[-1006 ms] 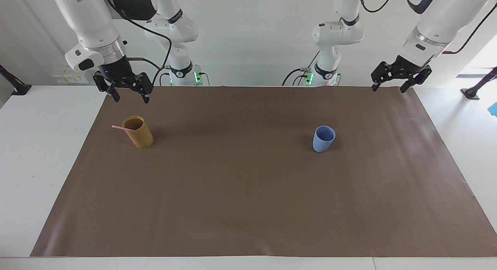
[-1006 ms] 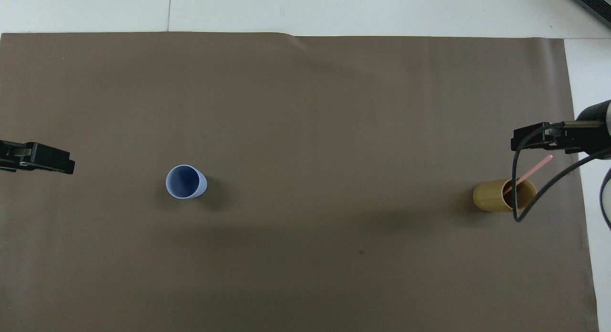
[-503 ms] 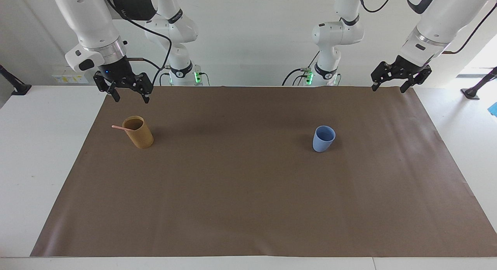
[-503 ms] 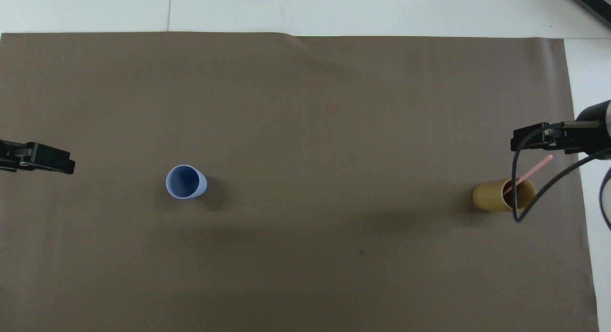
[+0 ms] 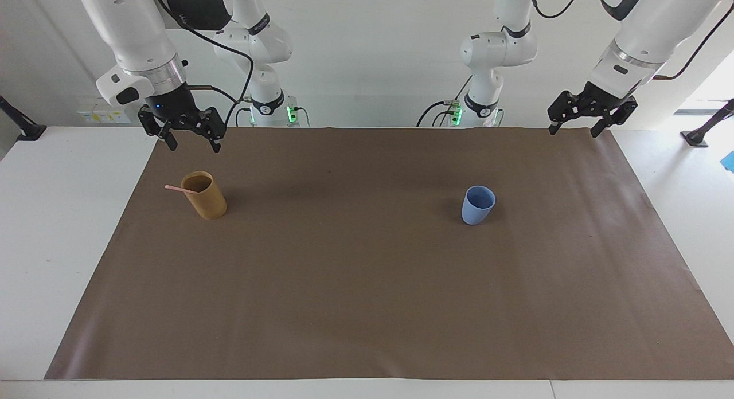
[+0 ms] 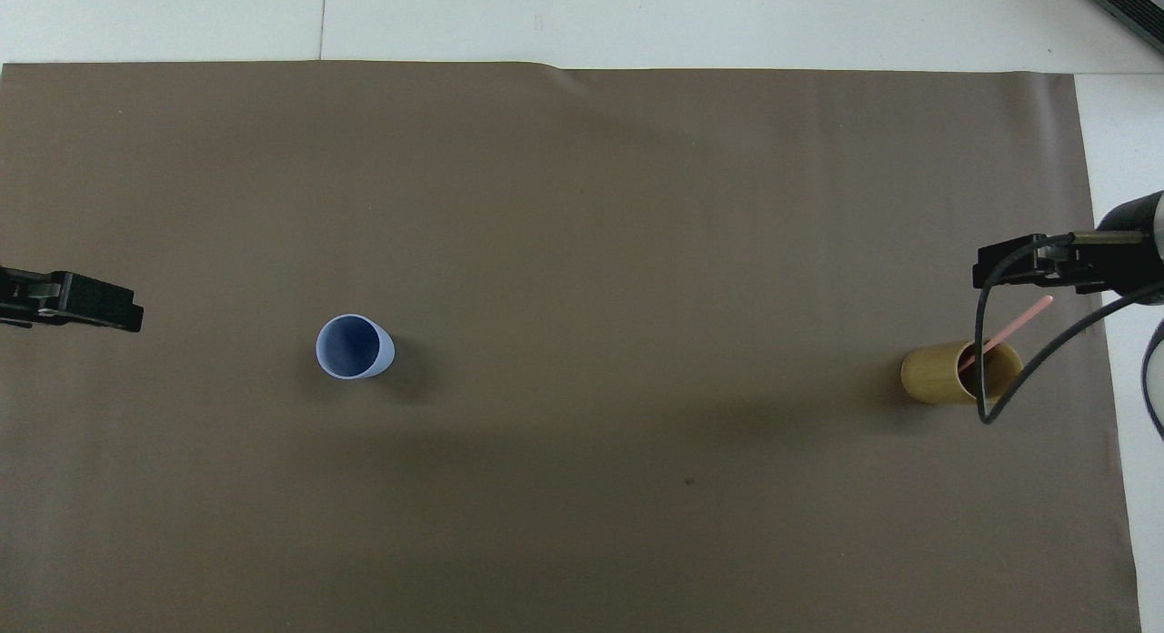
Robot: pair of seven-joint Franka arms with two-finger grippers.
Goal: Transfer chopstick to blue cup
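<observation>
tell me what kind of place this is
Probably a robotics lab: two white arms mounted at a white table, a brown paper mat spread over it, and just a blue cup and tan cup as props.

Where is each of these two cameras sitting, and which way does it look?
Facing view: high across the table, looking at both robots; arms show in part, right gripper above the tan cup, left gripper waiting.
Overhead view: above the robots' end, looking steeply down; only gripper tips show.
Shared: blue cup, chopstick in the tan cup, brown mat.
</observation>
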